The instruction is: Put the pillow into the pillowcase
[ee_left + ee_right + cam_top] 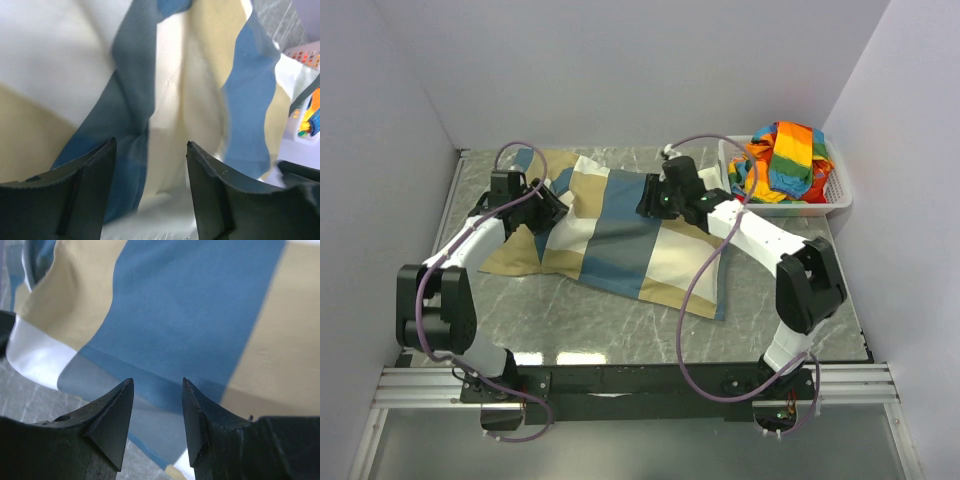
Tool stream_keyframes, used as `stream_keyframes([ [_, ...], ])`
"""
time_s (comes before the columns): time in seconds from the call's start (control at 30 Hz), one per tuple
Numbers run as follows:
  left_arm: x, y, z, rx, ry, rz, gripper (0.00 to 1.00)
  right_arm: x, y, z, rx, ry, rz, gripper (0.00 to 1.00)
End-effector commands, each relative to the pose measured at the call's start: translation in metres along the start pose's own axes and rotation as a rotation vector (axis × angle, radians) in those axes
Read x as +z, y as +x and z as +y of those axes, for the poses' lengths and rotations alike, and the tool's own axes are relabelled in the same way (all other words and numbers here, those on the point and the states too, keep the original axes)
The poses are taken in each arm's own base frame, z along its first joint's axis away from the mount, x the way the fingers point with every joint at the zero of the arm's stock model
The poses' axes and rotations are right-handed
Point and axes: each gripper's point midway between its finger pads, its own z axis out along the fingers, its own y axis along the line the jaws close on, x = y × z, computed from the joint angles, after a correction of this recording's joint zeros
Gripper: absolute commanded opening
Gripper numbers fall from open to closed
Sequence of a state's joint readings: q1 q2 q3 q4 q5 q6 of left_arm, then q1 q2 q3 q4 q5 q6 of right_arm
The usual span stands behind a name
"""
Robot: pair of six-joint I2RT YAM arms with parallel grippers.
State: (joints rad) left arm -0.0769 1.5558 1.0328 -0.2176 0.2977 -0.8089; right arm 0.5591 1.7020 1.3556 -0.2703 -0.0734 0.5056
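So the pillowcase (620, 235) is lying spread out across the middle of the grey marble-look worktop (620, 325). It's big blocks of blue, tan and off-white, a bit rumpled and puffed up, with its near right corner reaching toward the front edge. Can't pick out the pillow itself in any view, so no idea whether it's under the fabric.

Left tool (548, 205) sits at the far left end of the case, right over the bunched-up fabric there. From its wrist camera the two dark fingers (85, 195) are spread apart with nothing pinched between them, just folds of blue and cream cloth close in front.

Right tool (655, 195) is at the far edge of the case, about mid-width, on a blue block. Its jaws are apart too, tips just above the blue fabric, nothing caught in the gap.

Over in the far right corner there's a white plastic basket (838, 195) with a rainbow-striped cloth (785, 155) stuffed in it. It's well apart from the left tool and fairly near the right one.
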Motion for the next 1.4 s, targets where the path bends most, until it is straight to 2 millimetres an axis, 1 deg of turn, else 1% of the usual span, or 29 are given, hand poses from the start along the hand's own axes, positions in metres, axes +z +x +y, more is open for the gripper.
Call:
stream_keyframes([
  [0.0, -0.033, -0.021, -0.008, 0.004, -0.020, -0.081, 0.66, 0.023, 0.010, 0.040, -0.023, -0.114, 0.012, 0.50],
  [0.03, -0.036, -0.023, -0.004, 0.009, -0.046, -0.102, 0.67, 0.026, 0.017, 0.048, -0.032, -0.126, 0.022, 0.50],
  [0.07, -0.039, -0.025, -0.001, 0.012, -0.061, -0.119, 0.69, 0.030, 0.018, 0.054, -0.029, -0.137, 0.012, 0.50],
  [0.13, -0.050, -0.030, 0.000, 0.035, -0.081, -0.157, 0.73, 0.042, 0.029, 0.061, -0.032, -0.157, 0.032, 0.50],
  [0.17, -0.053, -0.034, 0.001, 0.043, -0.093, -0.176, 0.74, 0.045, 0.030, 0.074, -0.039, -0.184, 0.036, 0.50],
  [0.2, -0.056, -0.035, -0.001, 0.053, -0.092, -0.180, 0.75, 0.057, 0.041, 0.073, -0.042, -0.174, 0.064, 0.50],
  [0.23, -0.058, -0.038, -0.005, 0.077, -0.084, -0.184, 0.74, 0.061, 0.043, 0.079, -0.049, -0.182, 0.068, 0.50],
  [0.27, -0.058, -0.036, -0.010, 0.093, -0.061, -0.163, 0.74, 0.063, 0.042, 0.089, -0.052, -0.201, 0.063, 0.50],
  [0.3, -0.054, -0.034, -0.011, 0.104, -0.063, -0.149, 0.72, 0.071, 0.048, 0.093, -0.049, -0.216, 0.075, 0.50],
  [0.33, -0.054, -0.032, -0.018, 0.137, -0.065, -0.135, 0.72, 0.074, 0.050, 0.096, -0.048, -0.221, 0.081, 0.50],
  [0.37, -0.050, -0.031, -0.019, 0.160, -0.079, -0.132, 0.72, 0.075, 0.048, 0.102, -0.047, -0.230, 0.079, 0.50],
  [0.4, -0.047, -0.025, -0.028, 0.194, -0.069, -0.121, 0.73, 0.080, 0.049, 0.101, -0.045, -0.224, 0.083, 0.50],
  [0.43, -0.044, -0.021, -0.030, 0.220, -0.072, -0.111, 0.73, 0.081, 0.049, 0.102, -0.045, -0.226, 0.080, 0.50],
  [0.47, -0.038, -0.019, -0.029, 0.236, -0.089, -0.108, 0.73, 0.081, 0.048, 0.102, -0.043, -0.224, 0.078, 0.50],
  [0.5, -0.035, -0.018, -0.034, 0.258, -0.097, -0.106, 0.73, 0.081, 0.048, 0.103, -0.043, -0.225, 0.076, 0.50],
  [0.53, -0.033, -0.016, -0.029, 0.270, -0.131, -0.098, 0.73, 0.081, 0.046, 0.102, -0.042, -0.222, 0.072, 0.50],
  [0.57, -0.024, -0.015, -0.020, 0.276, -0.175, -0.089, 0.73, 0.079, 0.046, 0.102, -0.043, -0.224, 0.070, 0.50],
  [0.63, -0.018, -0.014, -0.014, 0.285, -0.203, -0.077, 0.72, 0.074, 0.043, 0.103, -0.040, -0.229, 0.058, 0.50],
  [0.67, -0.013, -0.011, -0.010, 0.285, -0.213, -0.063, 0.70, 0.074, 0.045, 0.101, -0.039, -0.225, 0.061, 0.50],
  [0.7, -0.010, -0.008, -0.006, 0.282, -0.220, -0.055, 0.68, 0.070, 0.042, 0.103, -0.039, -0.229, 0.053, 0.50],
  [0.73, -0.008, -0.005, -0.006, 0.284, -0.209, -0.047, 0.66, 0.069, 0.042, 0.102, -0.039, -0.226, 0.049, 0.50],
  [0.8, -0.006, 0.000, -0.019, 0.296, -0.139, -0.040, 0.65, 0.066, 0.041, 0.101, -0.037, -0.228, 0.045, 0.50],
  [0.87, -0.008, -0.001, -0.029, 0.304, -0.098, -0.045, 0.65, 0.065, 0.041, 0.101, -0.034, -0.232, 0.044, 0.50],
  [1.0, -0.011, -0.005, -0.040, 0.320, -0.065, -0.052, 0.64, 0.062, 0.041, 0.101, -0.028, -0.235, 0.038, 0.50],
  [1.1, -0.006, -0.003, -0.040, 0.327, -0.067, -0.022, 0.61, 0.060, 0.041, 0.102, -0.028, -0.238, 0.038, 0.50],
  [1.17, -0.002, -0.004, -0.039, 0.329, -0.074, -0.013, 0.56, 0.059, 0.041, 0.102, -0.027, -0.238, 0.039, 0.50],
  [1.23, 0.000, -0.004, -0.039, 0.334, -0.074, -0.005, 0.54, 0.058, 0.042, 0.101, -0.027, -0.236, 0.039, 0.50],
  [1.27, 0.001, -0.003, -0.042, 0.336, -0.068, 0.001, 0.49, 0.057, 0.039, 0.101, -0.024, -0.238, 0.031, 0.50],
  [1.37, 0.000, -0.005, -0.048, 0.348, -0.050, 0.006, 0.42, 0.055, 0.039, 0.102, -0.026, -0.238, 0.029, 0.50],
])
